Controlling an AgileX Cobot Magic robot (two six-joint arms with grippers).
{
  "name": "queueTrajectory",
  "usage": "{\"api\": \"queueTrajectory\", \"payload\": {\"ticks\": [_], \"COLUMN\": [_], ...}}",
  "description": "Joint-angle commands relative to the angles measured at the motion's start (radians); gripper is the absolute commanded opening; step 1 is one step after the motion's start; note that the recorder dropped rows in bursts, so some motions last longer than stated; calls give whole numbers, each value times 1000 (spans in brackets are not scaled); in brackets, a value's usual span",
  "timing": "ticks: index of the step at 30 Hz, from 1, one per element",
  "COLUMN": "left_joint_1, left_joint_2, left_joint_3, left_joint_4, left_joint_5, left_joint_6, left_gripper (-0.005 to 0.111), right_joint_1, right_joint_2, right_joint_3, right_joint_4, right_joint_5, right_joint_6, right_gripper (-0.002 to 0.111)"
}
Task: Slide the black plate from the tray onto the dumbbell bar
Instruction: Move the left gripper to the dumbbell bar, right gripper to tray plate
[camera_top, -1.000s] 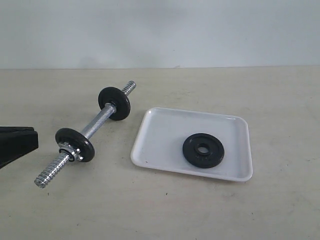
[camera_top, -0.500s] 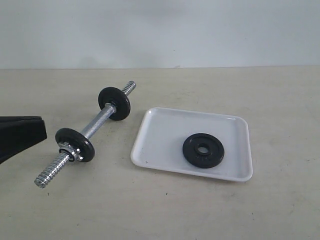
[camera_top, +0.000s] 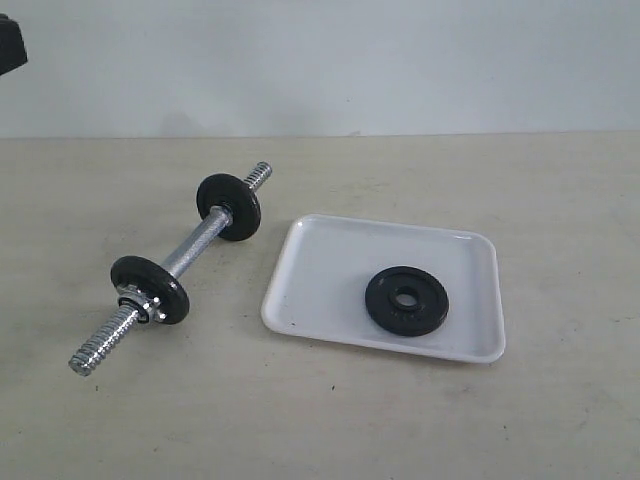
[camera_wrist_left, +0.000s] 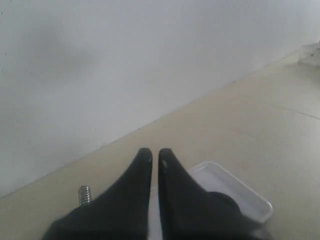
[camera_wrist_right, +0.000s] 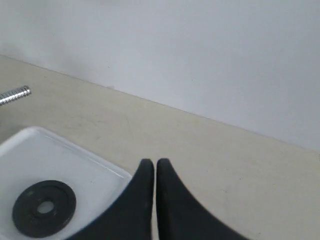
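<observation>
The black plate (camera_top: 406, 300) lies flat in the right half of the white tray (camera_top: 330, 270). Left of the tray, the dumbbell bar (camera_top: 190, 250) lies slantwise on the table with a small black disc near each end. In the right wrist view my right gripper (camera_wrist_right: 154, 162) is shut and empty above the table, beside the tray (camera_wrist_right: 40, 155) that holds the plate (camera_wrist_right: 44, 207). My left gripper (camera_wrist_left: 155, 152) is shut and empty too, raised over the table, with the tray (camera_wrist_left: 225, 180) and one threaded bar end (camera_wrist_left: 85, 194) showing past its fingers.
A beige table runs back to a pale wall. A black part of the left arm (camera_top: 10, 45) shows in the top left corner of the exterior view. The bar's threaded tip (camera_wrist_right: 15, 94) appears beyond the tray in the right wrist view.
The black left arm part at the lower left edge first pushed rightward, then left that spot; now only a bit shows at the top left corner. Plate, tray and bar have not moved.
</observation>
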Motion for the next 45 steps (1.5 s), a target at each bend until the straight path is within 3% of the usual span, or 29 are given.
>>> {"api": "queueTrajectory", "payload": {"ticks": [1,6,13,21,25,27,32,34,41,45], "left_joint_1": [2,2,0,-85,-127,-141,-161,-168,-176,-176], "left_joint_2": [140,314,512,690,794,848,961,994,1059,1090], "left_joint_3": [-80,-102,-123,-182,-244,-282,-377,-407,-428,-430], "left_joint_4": [99,99,99,99,99,99,99,99,99,99], "left_joint_5": [31,62,99,198,242,254,245,247,314,329], "left_joint_6": [-55,-8,40,198,163,112,-8,-33,-39,14], "left_gripper": [4,4,4,4,4,4,4,4,4,14], "right_joint_1": [4,34,178,249,249,249,249,249,249,249], "right_joint_2": [147,389,698,889,951,975,1024,1043,1081,1099], "right_joint_3": [-54,-125,-243,-321,-343,-349,-351,-351,-351,-351], "right_joint_4": [8,8,8,8,8,8,8,8,10,12], "right_joint_5": [-9,9,7,-16,-20,-28,-74,-98,-168,-176], "right_joint_6": [-80,-135,-243,-283,-283,-283,-283,-279,-245,-230], "right_gripper": [0,0,0,0,1,7,38,44,45,45]}}
